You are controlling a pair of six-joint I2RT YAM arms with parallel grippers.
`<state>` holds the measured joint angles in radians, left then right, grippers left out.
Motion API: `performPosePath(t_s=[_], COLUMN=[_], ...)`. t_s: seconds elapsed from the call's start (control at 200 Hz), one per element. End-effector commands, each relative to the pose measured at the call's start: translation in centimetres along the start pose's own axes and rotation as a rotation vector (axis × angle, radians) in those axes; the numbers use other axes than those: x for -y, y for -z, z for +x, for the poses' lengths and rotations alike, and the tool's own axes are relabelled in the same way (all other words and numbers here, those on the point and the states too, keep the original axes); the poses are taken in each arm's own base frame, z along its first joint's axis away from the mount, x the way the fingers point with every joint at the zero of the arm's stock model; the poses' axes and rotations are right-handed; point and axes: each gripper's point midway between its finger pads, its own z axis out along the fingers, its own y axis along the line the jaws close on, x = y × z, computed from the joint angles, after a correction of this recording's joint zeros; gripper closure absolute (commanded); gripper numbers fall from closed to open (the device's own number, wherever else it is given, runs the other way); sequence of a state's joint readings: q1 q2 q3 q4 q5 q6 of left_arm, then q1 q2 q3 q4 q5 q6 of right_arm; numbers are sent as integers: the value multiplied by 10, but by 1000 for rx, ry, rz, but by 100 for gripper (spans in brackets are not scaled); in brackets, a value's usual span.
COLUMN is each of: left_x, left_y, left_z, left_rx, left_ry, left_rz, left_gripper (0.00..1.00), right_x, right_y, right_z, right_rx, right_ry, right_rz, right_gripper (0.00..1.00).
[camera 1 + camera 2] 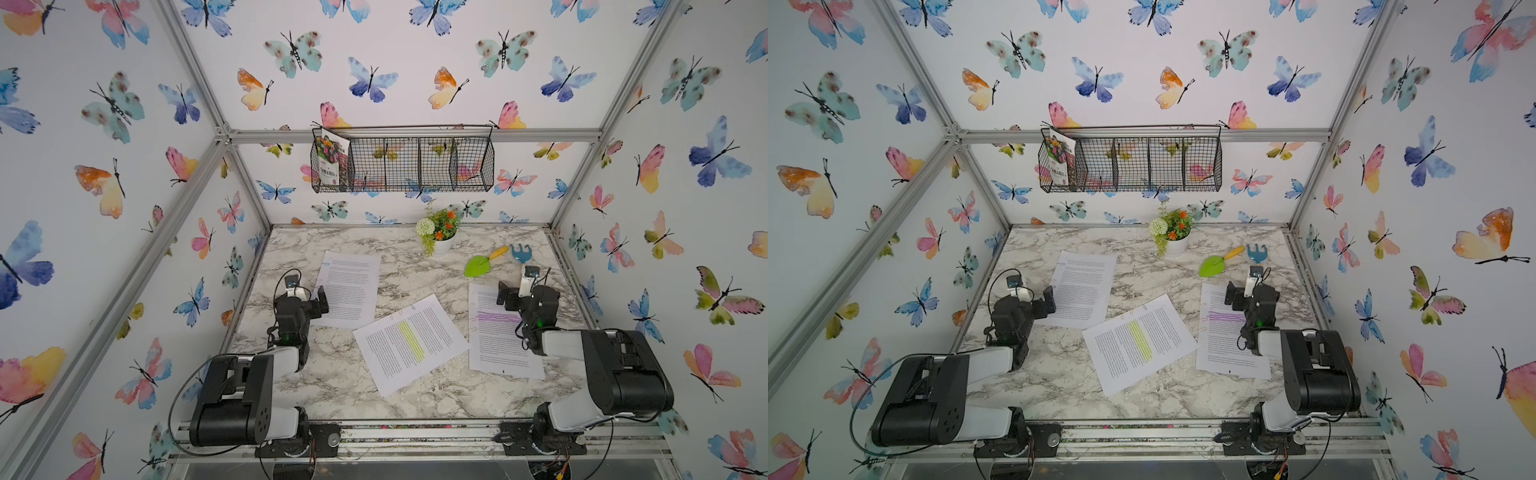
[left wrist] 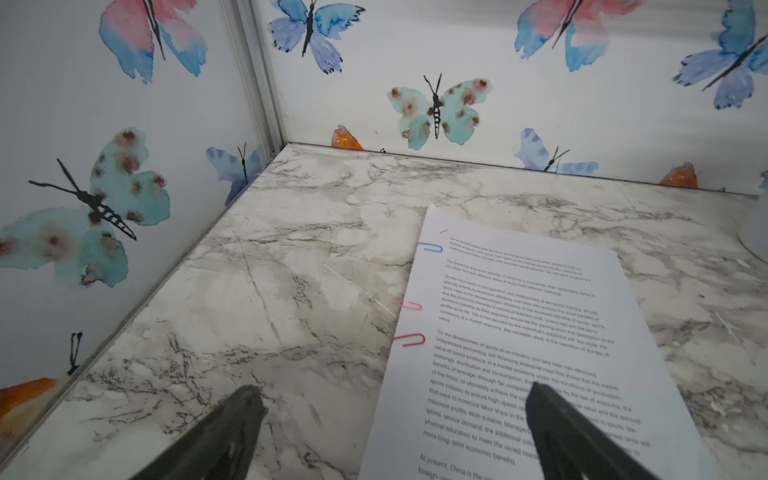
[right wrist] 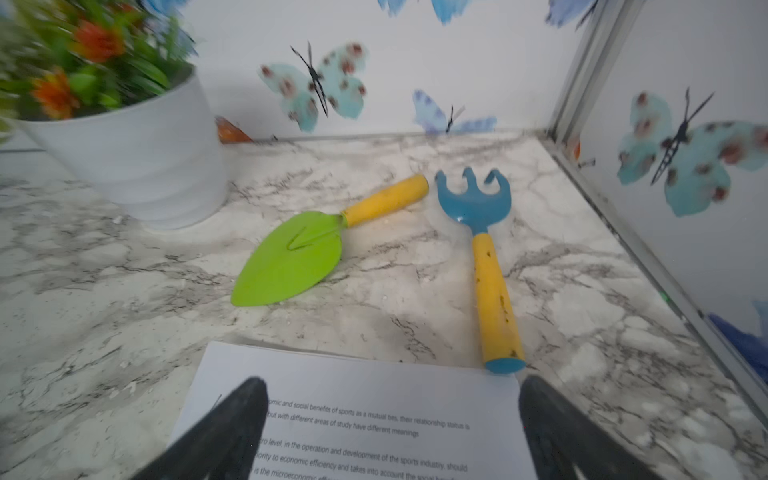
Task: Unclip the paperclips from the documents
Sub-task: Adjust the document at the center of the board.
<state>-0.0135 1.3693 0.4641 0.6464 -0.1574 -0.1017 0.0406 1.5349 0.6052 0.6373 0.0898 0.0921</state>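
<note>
Three documents lie on the marble table: a plain one (image 1: pixel 349 286) at the left, a yellow-highlighted one (image 1: pixel 411 340) in the middle, and a purple-highlighted one (image 1: pixel 494 336) at the right. In the left wrist view, blue (image 2: pixel 431 248), pink (image 2: pixel 410 306) and red (image 2: pixel 409 340) paperclips sit on the plain document's (image 2: pixel 519 332) side edge. My left gripper (image 2: pixel 395 399) hovers open astride that edge, short of the red clip. My right gripper (image 3: pixel 392 392) is open over the top end of the purple-highlighted document (image 3: pixel 353 415). Faint clips show on the middle sheet's top edge (image 1: pixel 413 307).
A white flower pot (image 1: pixel 438 243) stands at the back centre. A green trowel (image 3: pixel 291 257) and a blue hand rake (image 3: pixel 486 257) lie just beyond the right document. A wire basket (image 1: pixel 457 166) on the back wall holds a seed packet (image 1: pixel 330 160).
</note>
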Motion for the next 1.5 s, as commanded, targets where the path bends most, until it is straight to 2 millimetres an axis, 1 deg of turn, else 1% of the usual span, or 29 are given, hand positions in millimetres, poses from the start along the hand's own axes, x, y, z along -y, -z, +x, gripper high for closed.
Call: performPosePath(t_s=[0.0, 0.005, 0.065, 0.11, 0.18, 0.2, 0.21, 0.215, 0.25, 0.305, 0.375, 0.446, 0.511, 0.606, 0.701, 0.736, 0.796, 0.851, 0.901, 0.936, 1.006, 1.066, 1.131, 1.211, 1.302, 1.412, 1.497], left_x=[-7, -5, 16, 35, 73, 84, 90, 93, 111, 142, 179, 216, 251, 296, 331, 342, 357, 365, 366, 365, 359, 349, 330, 305, 280, 264, 255], left_y=[-5, -5, -6, -4, 0, 2, 3, 3, 6, 11, 20, 29, 41, 56, 69, 74, 80, 81, 79, 78, 74, 72, 71, 73, 80, 87, 87], left_z=[-6, -6, -11, -19, -30, -30, -32, -33, -30, -28, -22, -17, -9, 11, 32, 39, 50, 61, 70, 76, 86, 92, 101, 111, 121, 135, 146], left_rx=[-285, -295, -371, -380, -385, -400, -406, -407, -448, -499, -554, -580, -608, -667, -696, -704, -721, -741, -758, -770, -796, -829, -875, -923, -949, -965, -997], left_ry=[84, 87, 116, 122, 101, 97, 97, 97, 88, 56, -5, -78, -140, -206, -250, -266, -294, -319, -337, -347, -381, -402, -399, -386, -369, -369, -370], left_rz=[-114, -108, -24, 32, 175, 212, 229, 238, 291, 375, 462, 534, 603, 691, 786, 826, 881, 913, 916, 914, 890, 849, 791, 723, 677, 650, 617], left_gripper=[1, 1, 1, 1, 1, 1, 1, 1, 1, 1, 1, 1, 1, 1, 0, 2, 7, 9, 9, 9, 9, 8, 8, 7, 6, 5, 5], right_x=[18, 18, 11, 2, -20, -25, -32, -32, -49, -66, -92, -106, -109, -111, -115, -119, -128, -137, -147, -153, -169, -180, -189, -190, -188, -187, -193], right_y=[-1, -1, 0, 3, 14, 17, 19, 19, 27, 35, 50, 64, 75, 88, 99, 103, 112, 121, 130, 135, 149, 162, 176, 191, 202, 213, 217], right_z=[8, 5, 1, -6, -20, -22, -24, -24, -29, -28, -19, -6, 6, 20, 34, 39, 48, 54, 58, 61, 68, 78, 91, 108, 126, 148, 162], right_rx=[-285, -288, -360, -384, -384, -384, -383, -383, -389, -423, -505, -564, -598, -634, -674, -694, -738, -780, -818, -841, -893, -951, -1016, -1097, -1164, -1228, -1270], right_ry=[-107, -109, -141, -167, -209, -214, -221, -221, -238, -266, -266, -247, -280, -330, -359, -366, -374, -377, -360, -344, -300, -258, -210, -170, -143, -131, -129], right_rz=[142, 141, 125, 90, -30, -62, -103, -103, -190, -267, -356, -381, -385, -401, -423, -443, -481, -513, -534, -546, -580, -601, -619, -617, -612, -613, -620], right_gripper=[3, 2, 2, 2, 2, 2, 2, 2, 2, 3, 3, 3, 3, 3, 4, 5, 11, 21, 26, 28, 28, 28, 28, 28, 26, 22, 19])
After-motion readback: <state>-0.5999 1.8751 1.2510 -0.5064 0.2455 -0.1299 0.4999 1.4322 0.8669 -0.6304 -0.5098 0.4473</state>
